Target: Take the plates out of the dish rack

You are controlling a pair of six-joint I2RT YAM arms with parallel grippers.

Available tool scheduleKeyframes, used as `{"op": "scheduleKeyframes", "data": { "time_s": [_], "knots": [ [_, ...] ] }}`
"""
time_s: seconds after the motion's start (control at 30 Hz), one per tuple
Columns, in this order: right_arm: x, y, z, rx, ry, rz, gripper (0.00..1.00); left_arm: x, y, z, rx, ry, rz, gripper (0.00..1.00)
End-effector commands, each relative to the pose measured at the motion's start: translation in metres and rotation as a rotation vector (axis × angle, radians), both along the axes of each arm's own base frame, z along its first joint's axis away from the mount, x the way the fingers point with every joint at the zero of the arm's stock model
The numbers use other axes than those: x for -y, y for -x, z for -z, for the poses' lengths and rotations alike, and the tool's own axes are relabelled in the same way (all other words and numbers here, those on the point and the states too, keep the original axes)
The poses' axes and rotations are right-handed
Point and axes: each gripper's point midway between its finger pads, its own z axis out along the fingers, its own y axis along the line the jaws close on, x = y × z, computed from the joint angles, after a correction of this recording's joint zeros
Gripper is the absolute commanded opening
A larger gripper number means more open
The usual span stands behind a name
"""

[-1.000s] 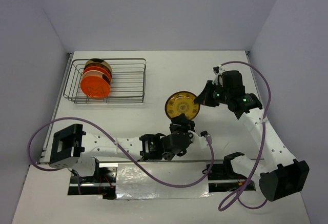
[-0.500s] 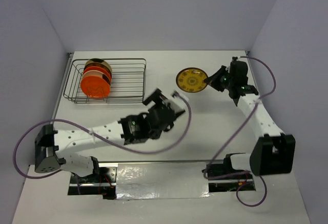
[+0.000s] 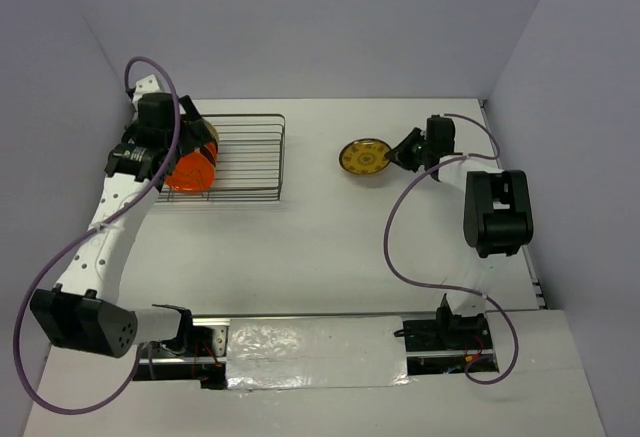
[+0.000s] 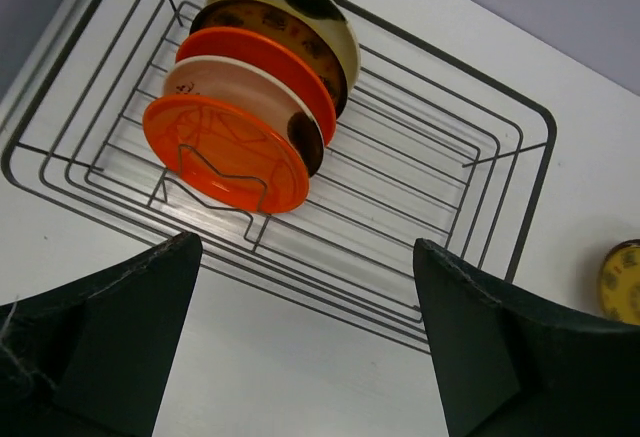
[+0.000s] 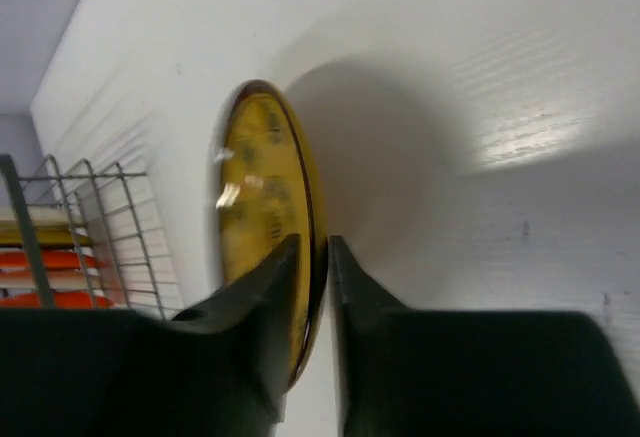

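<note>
Now, glossy round yellow plate (image 5: 262, 222), wire dish rack (image 4: 400, 207)

The left gripper (image 4: 305, 257) stands wide open. Ahead of its jaws, the dish rack (image 4: 380, 287) holds plates (image 4: 225, 152) on edge. A yellow plate (image 4: 623, 282) lies outside the right-hand finger.

An orange plate (image 4: 215, 147), a yellow dark-ringed plate (image 3: 364, 157), a dark rack (image 3: 250, 157).
</note>
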Motion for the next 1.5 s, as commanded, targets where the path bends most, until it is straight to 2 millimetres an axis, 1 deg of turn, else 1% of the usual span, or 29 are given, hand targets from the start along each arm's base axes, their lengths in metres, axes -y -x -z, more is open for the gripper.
{"op": "scheduleKeyframes", "data": {
  "time_s": [0.0, 0.03, 0.07, 0.1, 0.2, 0.27, 0.3, 0.33, 0.4, 0.43, 0.47, 0.5, 0.53, 0.57, 0.6, 0.63, 0.7, 0.73, 0.77, 0.8, 0.83, 0.87, 0.9, 1.0, 1.07, 1.13, 1.23, 1.4, 1.47],
  "knots": [
    [-0.003, -0.027, -0.035, 0.148, -0.005, -0.041, 0.26, 0.003, -0.011, 0.001, 0.010, 0.174, 0.018, 0.99],
    [-0.002, -0.025, -0.029, 0.132, 0.008, -0.045, 0.45, -0.002, -0.014, 0.002, 0.019, 0.189, -0.004, 0.99],
    [-0.001, -0.026, -0.028, 0.123, 0.020, -0.038, 0.51, -0.005, -0.016, 0.006, 0.014, 0.208, -0.016, 0.99],
    [-0.002, -0.026, -0.025, 0.109, 0.031, -0.039, 0.54, -0.015, -0.019, 0.008, 0.020, 0.237, -0.056, 1.00],
    [0.000, -0.013, -0.001, -0.024, 0.080, -0.032, 0.57, -0.029, -0.024, 0.016, 0.012, 0.295, -0.109, 0.99],
    [0.013, -0.007, 0.001, -0.067, 0.128, 0.029, 0.63, -0.035, -0.022, 0.021, -0.006, 0.318, -0.158, 0.99],
    [0.021, 0.010, 0.010, -0.164, 0.147, 0.086, 0.65, -0.040, -0.021, 0.022, -0.001, 0.315, -0.189, 0.99],
    [0.038, 0.016, 0.010, -0.192, 0.207, 0.169, 0.67, -0.043, -0.019, 0.023, -0.001, 0.320, -0.216, 1.00],
    [0.048, 0.036, -0.008, -0.175, 0.235, 0.244, 0.69, -0.051, -0.012, 0.026, 0.008, 0.353, -0.316, 0.99],
    [0.046, 0.054, 0.001, -0.182, 0.259, 0.245, 0.69, -0.053, -0.010, 0.034, 0.007, 0.364, -0.347, 0.99],
    [0.040, 0.053, -0.032, -0.065, 0.246, 0.230, 0.69, -0.056, -0.010, 0.033, 0.041, 0.405, -0.404, 0.97],
    [0.032, 0.058, -0.039, -0.029, 0.239, 0.195, 0.69, -0.056, -0.011, 0.035, 0.054, 0.427, -0.424, 0.96],
    [0.006, 0.074, -0.035, -0.019, 0.193, 0.081, 0.69, -0.056, -0.013, 0.043, 0.055, 0.467, -0.462, 0.95],
    [-0.008, 0.079, -0.050, 0.041, 0.174, 0.005, 0.69, -0.057, -0.014, 0.047, 0.051, 0.480, -0.485, 0.94],
    [-0.022, 0.087, -0.052, 0.053, 0.151, -0.063, 0.69, -0.060, -0.017, 0.045, 0.065, 0.487, -0.509, 0.94],
    [-0.044, 0.105, -0.051, 0.063, 0.132, -0.167, 0.69, -0.063, -0.023, 0.050, 0.069, 0.514, -0.541, 0.93],
    [-0.061, 0.124, -0.047, 0.075, 0.138, -0.248, 0.69, -0.064, -0.034, 0.052, 0.079, 0.546, -0.550, 0.88],
    [-0.073, 0.133, -0.048, 0.089, 0.143, -0.300, 0.69, -0.069, -0.040, 0.062, 0.063, 0.564, -0.570, 0.84],
    [-0.080, 0.142, -0.054, 0.117, 0.147, -0.342, 0.69, -0.070, -0.049, 0.059, 0.080, 0.582, -0.556, 0.74],
    [-0.083, 0.152, -0.049, 0.113, 0.144, -0.366, 0.69, -0.067, -0.058, 0.070, 0.049, 0.604, -0.539, 0.69],
    [-0.089, 0.159, -0.057, 0.150, 0.132, -0.399, 0.69, -0.070, -0.063, 0.074, 0.041, 0.611, -0.542, 0.68],
    [-0.089, 0.162, -0.057, 0.155, 0.131, -0.402, 0.69, -0.071, -0.070, 0.070, 0.046, 0.616, -0.531, 0.68],
    [-0.087, 0.167, -0.052, 0.146, 0.134, -0.400, 0.69, -0.074, -0.075, 0.085, 0.002, 0.607, -0.539, 0.68],
    [-0.081, 0.171, -0.053, 0.159, 0.155, -0.385, 0.68, -0.076, -0.082, 0.099, -0.039, 0.605, -0.539, 0.68],
    [-0.079, 0.170, -0.055, 0.166, 0.166, -0.374, 0.69, -0.075, -0.080, 0.112, -0.061, 0.609, -0.549, 0.65],
    [-0.079, 0.169, -0.056, 0.164, 0.168, -0.372, 0.68, -0.077, -0.087, 0.113, -0.028, 0.622, -0.535, 0.63],
    [-0.082, 0.169, -0.059, 0.175, 0.153, -0.384, 0.68, -0.079, -0.088, 0.127, -0.054, 0.620, -0.542, 0.59],
    [-0.081, 0.168, -0.054, 0.165, 0.158, -0.380, 0.68, -0.081, -0.088, 0.145, -0.084, 0.622, -0.550, 0.48],
    [-0.082, 0.169, -0.053, 0.161, 0.154, -0.383, 0.68, -0.081, -0.087, 0.152, -0.098, 0.627, -0.550, 0.47]
  ]
}}
